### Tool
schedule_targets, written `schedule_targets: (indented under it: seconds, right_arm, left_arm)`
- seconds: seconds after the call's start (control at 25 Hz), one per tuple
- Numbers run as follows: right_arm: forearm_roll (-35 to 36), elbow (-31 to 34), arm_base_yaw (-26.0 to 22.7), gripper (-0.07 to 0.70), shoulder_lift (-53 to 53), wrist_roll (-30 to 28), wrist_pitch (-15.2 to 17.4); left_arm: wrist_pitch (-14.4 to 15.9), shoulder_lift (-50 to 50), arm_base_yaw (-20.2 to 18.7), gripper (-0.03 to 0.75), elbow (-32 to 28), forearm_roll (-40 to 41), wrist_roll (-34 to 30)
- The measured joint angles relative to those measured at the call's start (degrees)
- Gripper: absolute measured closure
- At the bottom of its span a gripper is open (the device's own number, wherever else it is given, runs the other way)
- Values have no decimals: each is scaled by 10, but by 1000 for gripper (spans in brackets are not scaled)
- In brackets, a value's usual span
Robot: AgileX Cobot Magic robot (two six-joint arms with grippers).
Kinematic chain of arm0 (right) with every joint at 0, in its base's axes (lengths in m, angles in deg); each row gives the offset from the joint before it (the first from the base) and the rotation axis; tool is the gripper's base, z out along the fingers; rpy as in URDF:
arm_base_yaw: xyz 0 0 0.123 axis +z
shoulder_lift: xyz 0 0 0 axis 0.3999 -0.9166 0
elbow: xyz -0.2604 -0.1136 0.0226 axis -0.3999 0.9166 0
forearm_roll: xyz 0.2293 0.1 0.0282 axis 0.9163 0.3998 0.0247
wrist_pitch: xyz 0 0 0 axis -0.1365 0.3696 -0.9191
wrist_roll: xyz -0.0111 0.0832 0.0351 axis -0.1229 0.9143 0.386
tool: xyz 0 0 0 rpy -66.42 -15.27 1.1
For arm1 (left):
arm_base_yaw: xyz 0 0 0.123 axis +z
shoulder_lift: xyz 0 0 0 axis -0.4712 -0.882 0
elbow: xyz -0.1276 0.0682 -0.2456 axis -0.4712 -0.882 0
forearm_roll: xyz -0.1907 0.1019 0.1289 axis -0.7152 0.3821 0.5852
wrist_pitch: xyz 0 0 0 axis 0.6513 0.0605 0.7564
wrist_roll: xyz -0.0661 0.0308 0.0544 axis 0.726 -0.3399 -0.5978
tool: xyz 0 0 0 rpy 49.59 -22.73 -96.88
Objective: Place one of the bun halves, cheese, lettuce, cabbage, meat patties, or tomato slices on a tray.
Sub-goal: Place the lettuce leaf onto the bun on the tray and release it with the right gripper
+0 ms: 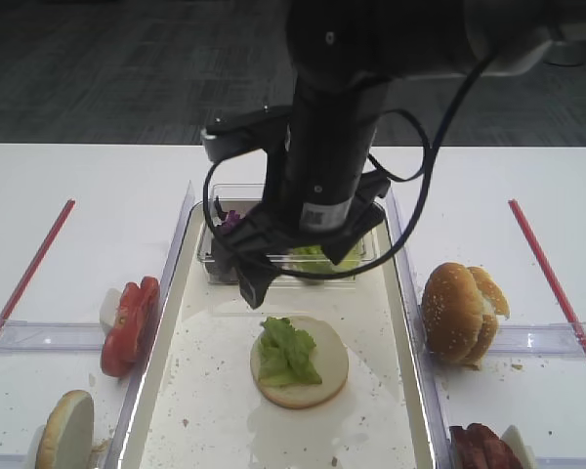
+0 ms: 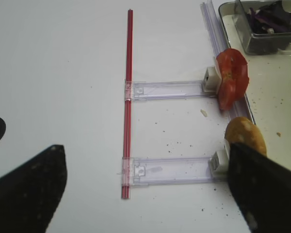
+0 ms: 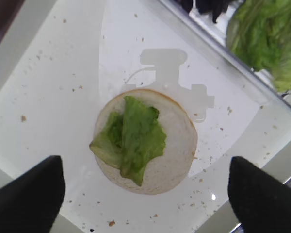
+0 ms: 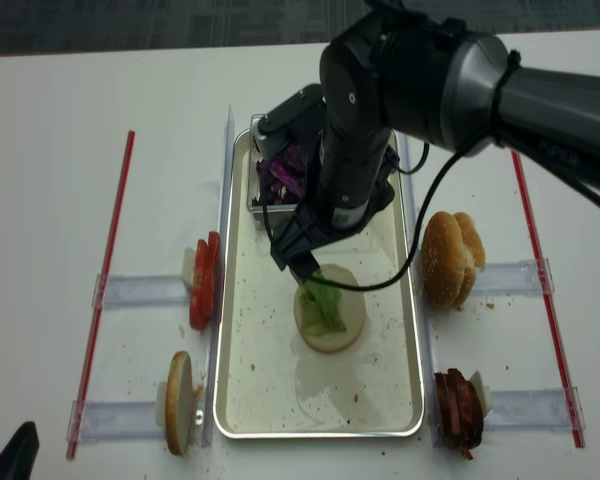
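Hovering mid-frame with my right gripper [image 3: 145,194] spread wide and empty over the lettuce [image 3: 131,138] lying on the bun half [image 3: 177,145]; next comes lifting clear of the tray [image 3: 53,102], I judge.

Red strip [image 2: 129,97] runs up the white table [image 2: 58,63], crossed by two clear rails [image 2: 169,89]. Tomato slices [image 2: 231,77] stand on edge at the upper rail's right end; a bun half [image 2: 246,137] on edge at the lower one's. Tray [image 2: 281,97] at right edge, crumbs on it. Clear tub [image 2: 266,29] holds purple cabbage [image 2: 269,18]. Dark fingers [image 2: 29,194] of the left gripper [image 2: 145,194] spread wide apart, nothing between.
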Motion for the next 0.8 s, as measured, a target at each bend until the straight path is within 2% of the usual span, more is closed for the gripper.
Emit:
schedule_targets:
  seconds: [0.2, 0.48, 0.6, 0.8]
  right_arm:
    - [-2, -48, 0, -60, 5, 1, 13]
    - [-13, -55, -16, -60, 5, 12, 13]
    - [-13, -55, -65, -60, 5, 16, 13]
    - [-19, -55, -184, -60, 5, 16, 12]
  left_arm:
    - [0, 0, 0, 97, 0, 0, 0]
    - [0, 0, 0, 97, 0, 0, 0]
    - [0, 0, 0, 97, 0, 0, 0]
    - [0, 0, 0, 97, 0, 0, 0]
